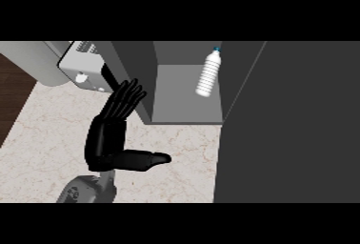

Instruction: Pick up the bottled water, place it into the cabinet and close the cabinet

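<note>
The bottled water (208,75) stands inside the cabinet (184,102). The left hand (112,128), fingers straight and holding nothing, hovers by its left wall. The big dark door (295,119) is unclosed; swinging it carelessly could topple the bottle.

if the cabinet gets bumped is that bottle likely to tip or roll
Probably tips easily: the bottle is tall and narrow and looks tilted, seemingly resting against the cabinet wall. Its round, ribbed body would likely roll once down. It looks like white plastic, so likely light and not fragile. The left hand is open and beside the cabinet, not touching the bottle.
</note>
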`<state>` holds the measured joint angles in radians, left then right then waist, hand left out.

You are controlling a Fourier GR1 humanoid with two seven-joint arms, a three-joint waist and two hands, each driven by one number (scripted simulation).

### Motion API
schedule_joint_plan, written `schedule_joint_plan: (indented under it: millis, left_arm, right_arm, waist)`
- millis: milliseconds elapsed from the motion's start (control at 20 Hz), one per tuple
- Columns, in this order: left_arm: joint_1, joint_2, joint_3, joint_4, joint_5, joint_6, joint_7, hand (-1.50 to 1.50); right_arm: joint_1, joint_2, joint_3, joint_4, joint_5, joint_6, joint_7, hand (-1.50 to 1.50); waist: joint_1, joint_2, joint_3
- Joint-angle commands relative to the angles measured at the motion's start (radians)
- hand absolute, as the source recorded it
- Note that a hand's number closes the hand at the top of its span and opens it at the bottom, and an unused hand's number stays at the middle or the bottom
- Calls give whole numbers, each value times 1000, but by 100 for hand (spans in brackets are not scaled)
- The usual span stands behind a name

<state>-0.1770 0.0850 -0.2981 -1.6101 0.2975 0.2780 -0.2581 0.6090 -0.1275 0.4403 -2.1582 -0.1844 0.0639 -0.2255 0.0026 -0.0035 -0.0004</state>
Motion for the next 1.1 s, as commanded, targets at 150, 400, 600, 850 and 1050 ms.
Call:
schedule_joint_plan:
  millis: [150, 400, 600, 850, 1050]
  left_arm:
    - [151, -4, -86, -268, -8, -4, 86, -150]
    - [310, 37, -159, -406, -16, -40, 68, -150]
    - [389, 79, -126, -479, 28, -69, 61, -150]
    - [553, 130, -91, -541, 58, -121, -44, -150]
    - [671, 194, -12, -658, 108, -167, -58, -150]
  right_arm:
    - [-36, 21, 47, 16, 46, -39, -11, -150]
    - [6, -111, 33, 32, 84, 69, -67, -150]
    - [-45, -156, 83, -17, 99, 94, 80, 150]
    - [-55, -162, 275, -88, 259, 97, 128, 150]
    - [-99, -187, 271, -107, 232, 123, 195, 150]
  waist:
    - [-1, 1, 1]
    - [0, -2, 1]
    - [7, 1, 0]
    - [12, -2, -2]
    - [22, -2, -1]
